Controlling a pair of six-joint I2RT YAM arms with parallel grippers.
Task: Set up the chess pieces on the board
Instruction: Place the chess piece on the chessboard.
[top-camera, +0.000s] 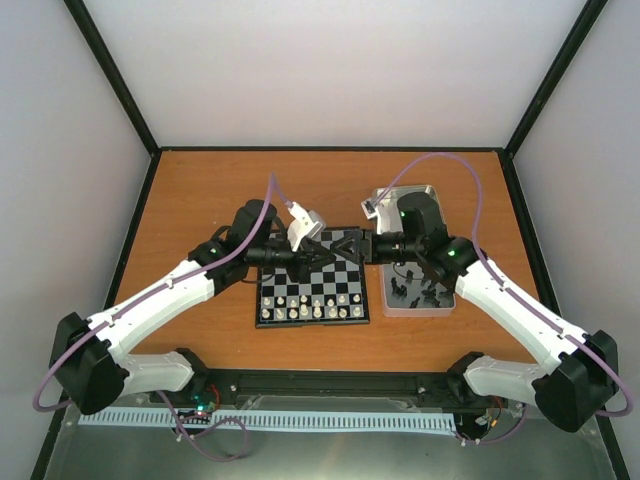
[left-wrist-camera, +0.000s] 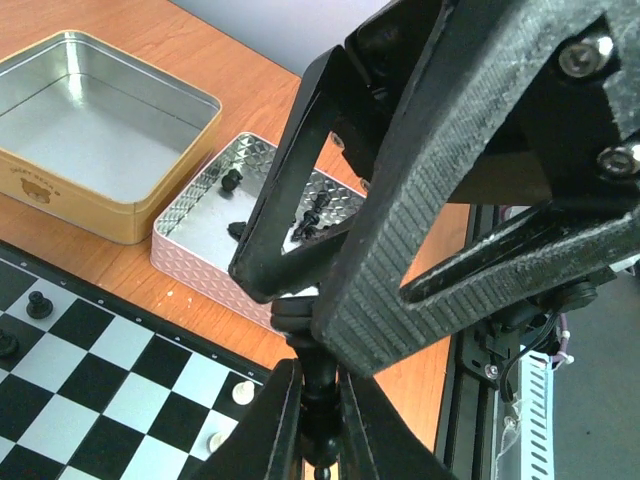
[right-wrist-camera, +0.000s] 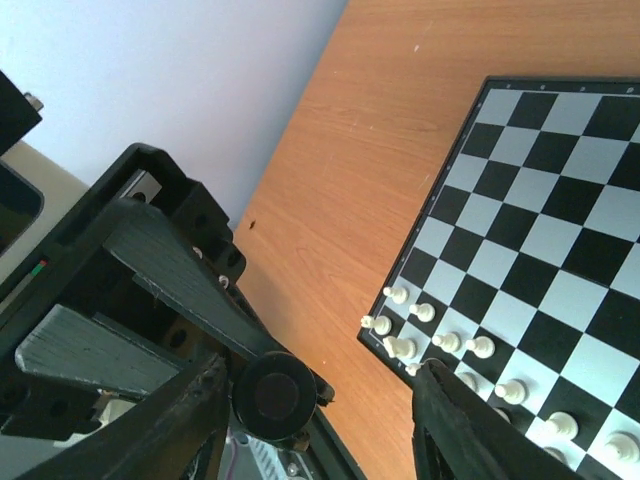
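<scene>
My left gripper (top-camera: 320, 252) and right gripper (top-camera: 350, 246) meet above the far edge of the board (top-camera: 270, 318). In the left wrist view my left gripper (left-wrist-camera: 320, 405) is shut on a black chess piece (left-wrist-camera: 320, 385), held level with its base towards the right gripper. In the right wrist view my right gripper (right-wrist-camera: 322, 410) is open, and the piece's round base (right-wrist-camera: 272, 395) sits between its fingers, close to the left one. More black pieces (top-camera: 412, 290) lie in a silver tray (top-camera: 392, 308). Two black pieces (left-wrist-camera: 38, 303) stand on the board (left-wrist-camera: 110, 345).
White pieces (top-camera: 310, 310) fill the board's two near rows. A gold tin (left-wrist-camera: 60, 195) stands open behind the silver patterned tray (left-wrist-camera: 190, 255), right of the board. The right arm (top-camera: 500, 300) passes over the tray.
</scene>
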